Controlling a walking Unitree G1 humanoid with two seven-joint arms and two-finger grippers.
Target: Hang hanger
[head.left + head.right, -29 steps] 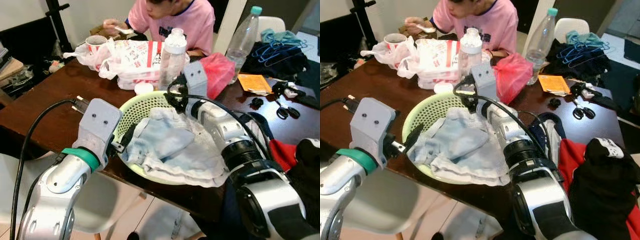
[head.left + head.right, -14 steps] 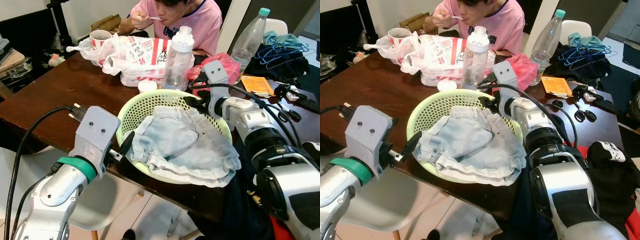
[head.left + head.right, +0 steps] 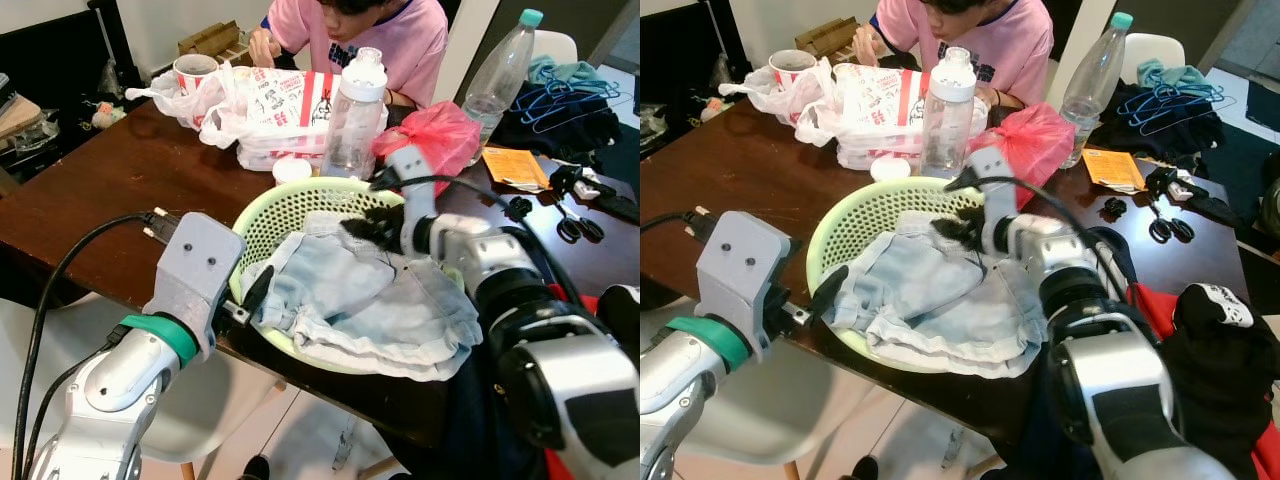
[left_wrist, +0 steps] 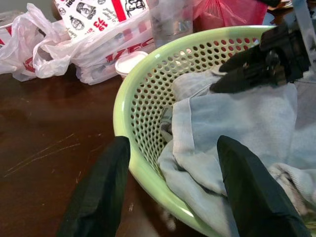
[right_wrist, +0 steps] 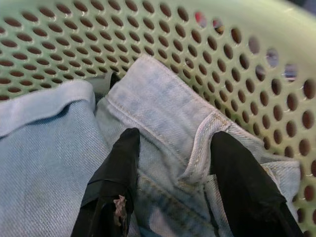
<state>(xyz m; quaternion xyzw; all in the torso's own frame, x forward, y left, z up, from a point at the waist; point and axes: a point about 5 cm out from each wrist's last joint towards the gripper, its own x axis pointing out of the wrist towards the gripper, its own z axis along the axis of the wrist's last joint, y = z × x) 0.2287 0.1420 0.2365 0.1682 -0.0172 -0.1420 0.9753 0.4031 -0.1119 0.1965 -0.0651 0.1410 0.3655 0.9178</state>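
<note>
Blue wire hangers (image 3: 556,98) lie on dark clothes at the table's far right, far from both grippers. A pale green perforated basket (image 3: 292,196) stands at the near table edge with light denim shorts (image 3: 345,290) in it. My right gripper (image 5: 175,136) is open inside the basket, its black fingers (image 3: 362,228) set either side of a fold of the shorts' waistband. My left gripper (image 4: 174,143) is open at the basket's near left rim, one finger (image 3: 257,286) by the shorts' hem, the rim between its fingers.
A person in a pink shirt (image 3: 395,35) eats at the far side. White plastic bags (image 3: 250,100), a shaker bottle (image 3: 355,110), a red bag (image 3: 435,140), a water bottle (image 3: 495,75), scissors (image 3: 572,226) crowd the table. A white chair (image 3: 215,415) stands below.
My right gripper has come from the basket's far rim down into it and onto the shorts' waistband. The shorts are more bunched. The left gripper stays at the near rim.
</note>
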